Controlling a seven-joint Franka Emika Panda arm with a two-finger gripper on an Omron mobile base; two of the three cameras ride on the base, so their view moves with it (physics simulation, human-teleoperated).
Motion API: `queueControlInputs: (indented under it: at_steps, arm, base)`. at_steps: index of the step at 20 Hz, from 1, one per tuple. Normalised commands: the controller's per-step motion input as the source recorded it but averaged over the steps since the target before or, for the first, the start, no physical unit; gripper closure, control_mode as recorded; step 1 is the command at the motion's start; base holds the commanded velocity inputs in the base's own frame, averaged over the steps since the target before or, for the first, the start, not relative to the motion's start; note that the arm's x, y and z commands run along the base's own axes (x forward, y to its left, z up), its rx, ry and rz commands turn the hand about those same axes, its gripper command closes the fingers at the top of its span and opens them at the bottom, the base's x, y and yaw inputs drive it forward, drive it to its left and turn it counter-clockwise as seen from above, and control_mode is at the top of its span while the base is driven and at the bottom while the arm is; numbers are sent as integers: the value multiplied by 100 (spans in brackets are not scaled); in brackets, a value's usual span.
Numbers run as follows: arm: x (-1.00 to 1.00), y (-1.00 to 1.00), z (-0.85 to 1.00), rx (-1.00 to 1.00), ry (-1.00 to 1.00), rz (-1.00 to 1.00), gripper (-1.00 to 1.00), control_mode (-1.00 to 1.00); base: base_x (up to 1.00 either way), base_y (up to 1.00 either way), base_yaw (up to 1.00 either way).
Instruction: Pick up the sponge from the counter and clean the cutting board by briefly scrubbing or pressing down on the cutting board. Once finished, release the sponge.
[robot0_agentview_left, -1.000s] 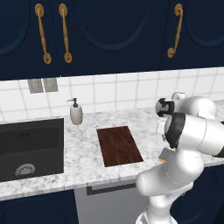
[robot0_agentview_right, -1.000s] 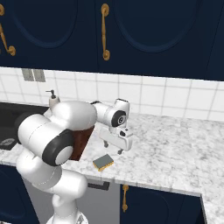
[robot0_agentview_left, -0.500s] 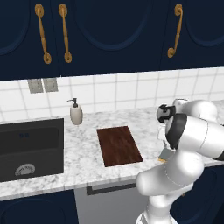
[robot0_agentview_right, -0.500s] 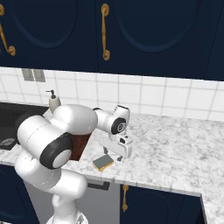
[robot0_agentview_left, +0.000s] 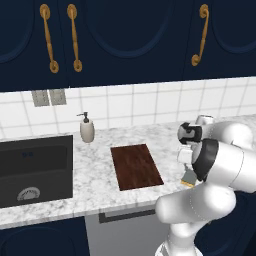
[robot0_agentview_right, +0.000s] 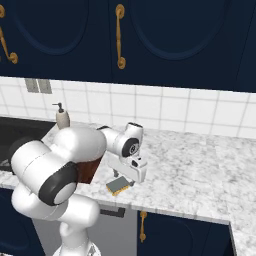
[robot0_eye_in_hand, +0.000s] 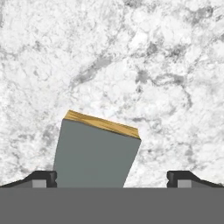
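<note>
Poised low over the counter (robot0_agentview_right: 200, 170) near its front edge, right of the board (robot0_agentview_left: 136, 166): gripper (robot0_eye_in_hand: 112, 177) pointing down, jaws spread wide, nothing held. Sponge (robot0_eye_in_hand: 94, 151) lying flat on the marble, grey-green face up, yellow layer showing along its far edge, set between the two fingertips (robot0_eye_in_hand: 43, 176) but off-centre, crowding the one at the hand view's left and leaving a clear gap on the other side. Slightly skewed to the jaws' line too, so likely to twist a little on closing. In the right base view, sponge (robot0_agentview_right: 119, 186) just under the white hand, close to the counter's lip; in the left base view, a sliver of it (robot0_agentview_left: 189, 176) peeking from behind the forearm. Board apart from the sponge, bare, lying between sponge and sink (robot0_agentview_left: 32, 167), soap bottle (robot0_agentview_left: 87, 128) behind by the tiles. Looks like the pre-grasp stage: wide opening chosen to straddle the sponge's narrow span; still to come, lowering, closing, carrying across to the board.
</note>
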Motion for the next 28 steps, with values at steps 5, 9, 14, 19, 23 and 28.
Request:
queueControlInputs:
  at_steps: [5,9,14,19,23,28]
  arm:
    - [2,0,-12,0,0,-2,-100,-100]
    - [0,0,-22,0,0,-1,-100,-100]
    - [0,3,-5,0,0,0,-100,-100]
    - [0,0,-16,0,0,0,-100,-100]
    - [0,5,0,0,0,0,-100,-100]
    - [0,3,0,0,0,0,-100,-100]
  base:
    - [0,0,0]
    - [0,0,0]
    - [0,0,0]
    - [0,0,0]
    - [0,0,0]
    - [0,0,0]
